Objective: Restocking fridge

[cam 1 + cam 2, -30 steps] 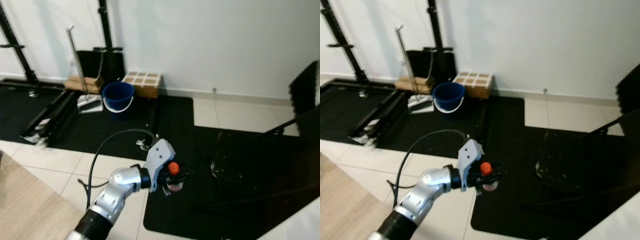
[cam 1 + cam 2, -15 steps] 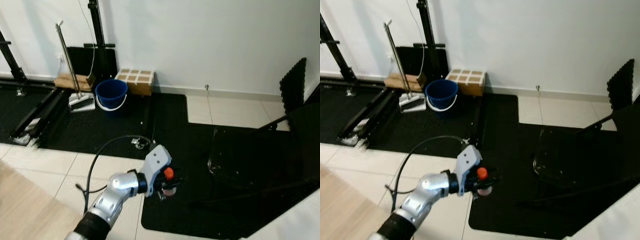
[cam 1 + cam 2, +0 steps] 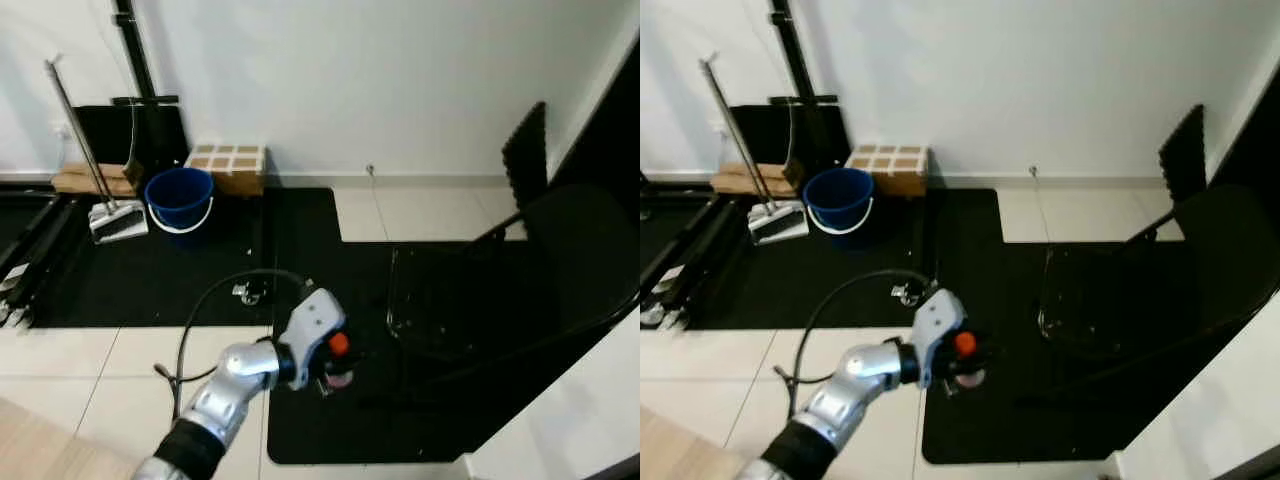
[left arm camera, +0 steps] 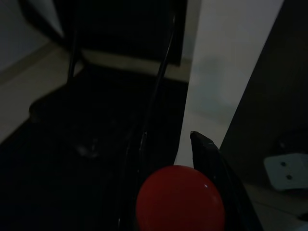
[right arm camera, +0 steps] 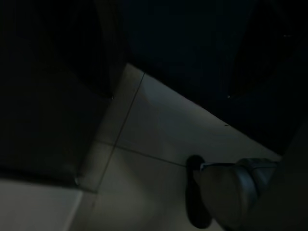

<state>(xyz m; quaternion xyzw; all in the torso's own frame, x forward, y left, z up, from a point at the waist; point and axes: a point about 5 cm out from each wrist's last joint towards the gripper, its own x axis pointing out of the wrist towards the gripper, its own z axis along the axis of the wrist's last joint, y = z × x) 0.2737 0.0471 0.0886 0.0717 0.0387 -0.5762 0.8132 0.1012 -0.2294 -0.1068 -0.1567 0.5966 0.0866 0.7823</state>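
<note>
Head views evenly lit w/ slight soft blur; both wrist views v. dark, murky.

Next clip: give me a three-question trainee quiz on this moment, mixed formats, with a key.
1. True or false: the left claw holds a red-capped item.
2. Which stands just beside the blue bucket? A) dustpan B) a kettle C) a stool
3. Fill in: the black chair stands on a black floor ____.

Key: 1 true; 2 A; 3 mat.
</note>
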